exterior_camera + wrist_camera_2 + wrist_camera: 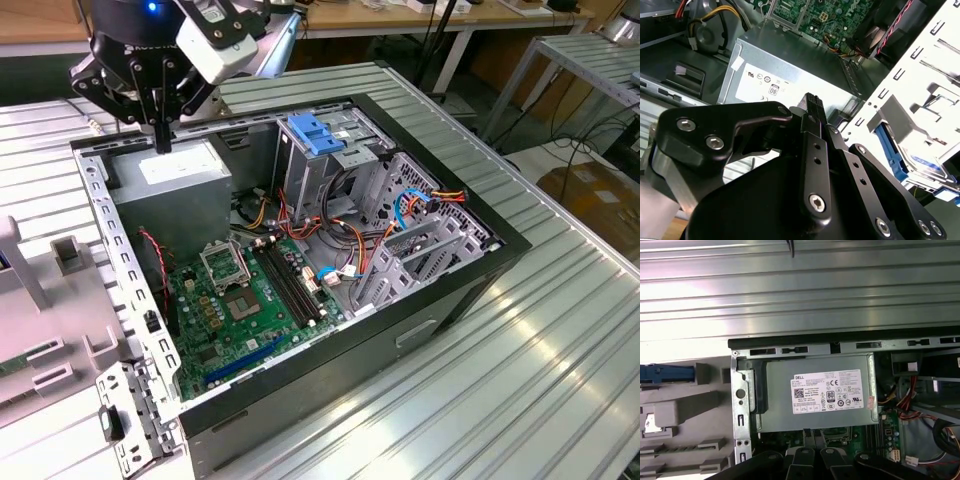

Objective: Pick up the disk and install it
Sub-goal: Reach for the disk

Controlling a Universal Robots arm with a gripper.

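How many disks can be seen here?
1. The disk sits in the grey fixture beside the case; others may be hidden inside the case.

Open computer case (300, 368) on ribbed metal table (545, 385), grey power supply (170, 195) beside green motherboard (240, 312).

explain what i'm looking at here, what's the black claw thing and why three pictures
The black claw is a robot arm's gripper. One camera stands off the arm and sees the whole scene; two ride near its wrist. On the ribbed metal table lies an open computer case with a green motherboard and a grey power supply. The gripper hangs above the power supply, shut, holding nothing. The blue-framed disk, seen in the first wrist view, sits in a grey holder beside the case.
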